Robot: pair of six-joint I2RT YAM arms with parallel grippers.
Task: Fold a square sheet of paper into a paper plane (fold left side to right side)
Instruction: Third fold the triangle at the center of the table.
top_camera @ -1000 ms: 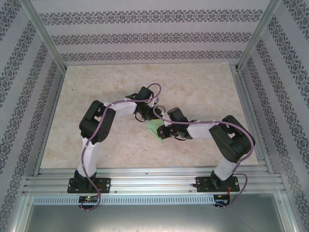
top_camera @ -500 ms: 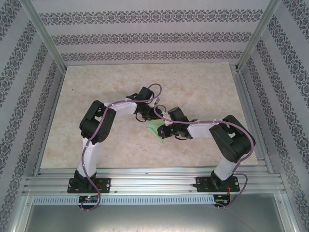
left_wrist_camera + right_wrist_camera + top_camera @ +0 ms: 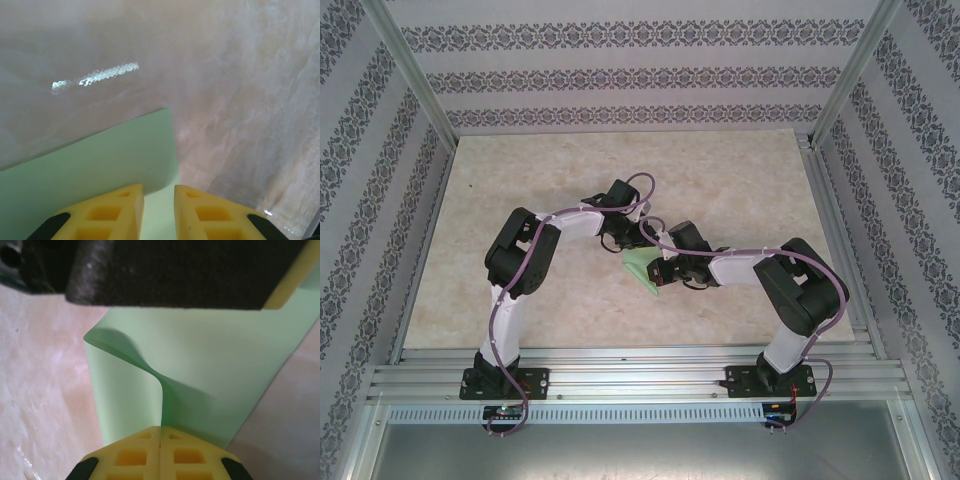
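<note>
1. Two arms meet near the middle of the table (image 3: 740,180), over the light green sheet of paper (image 3: 642,268) lying on it between them.
2. We see the right gripper (image 3: 160,452) with its jaws pressed together, pinching a raised curl at the sheet's near edge.
3. We see the left gripper (image 3: 159,212) with its jaws a narrow gap apart and green paper showing beneath that gap. We cannot tell whether its tips touch the sheet.

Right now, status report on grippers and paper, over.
Right gripper shut on green paper, fold raised. Left gripper slightly open over same sheet. Nothing blocking; grippers close together.
</note>
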